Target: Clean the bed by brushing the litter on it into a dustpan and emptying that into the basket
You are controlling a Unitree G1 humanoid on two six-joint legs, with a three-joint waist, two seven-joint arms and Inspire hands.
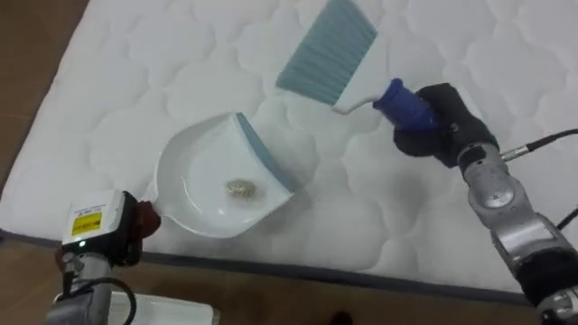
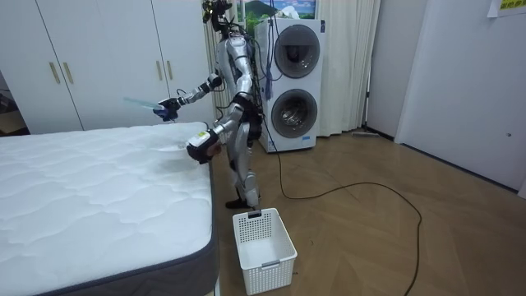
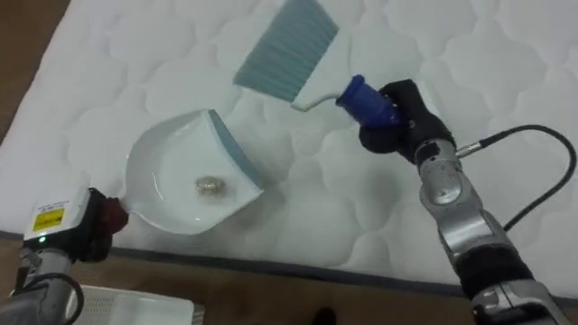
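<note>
- A white plastic dustpan [image 1: 185, 176] with a grey-blue rubber lip is held just above the white quilted mattress [image 1: 397, 226], left of the frame's centre. Its mouth is turned to the right.
- In the dustpan, close to the lip, there is one small beige heap of crumbs [image 1: 240, 188]. The pan's smooth white inside shows all around it.
- The left hand [image 1: 128, 236] is at the lower left of the frame, at the pan's short handle, just over the mattress's edge. Its fingers seem to be curled round that handle, but the view there is poor.
- The right hand [image 1: 438, 122], at the right of the frame, is closed round the dark blue grip of a hand brush with pale blue bristles [image 1: 325, 50]. The bristle head is at the upper centre, apart from the dustpan's lip. In the room view it is held in the air above the bed.
- The mattress's near edge, with a dark grey band, runs along the bottom of the frame. The brown wooden floor [image 2: 370, 238] shows beyond the edge at the upper left.
- Plain quilted surface lies open to the right of the dustpan and under the brush.
- In the room view the robot stands at the mattress's side. A white slatted plastic basket [image 2: 263, 240] stands on the floor in the lower centre, near the bed's corner. Open floor stretches to the room view's right.
</note>
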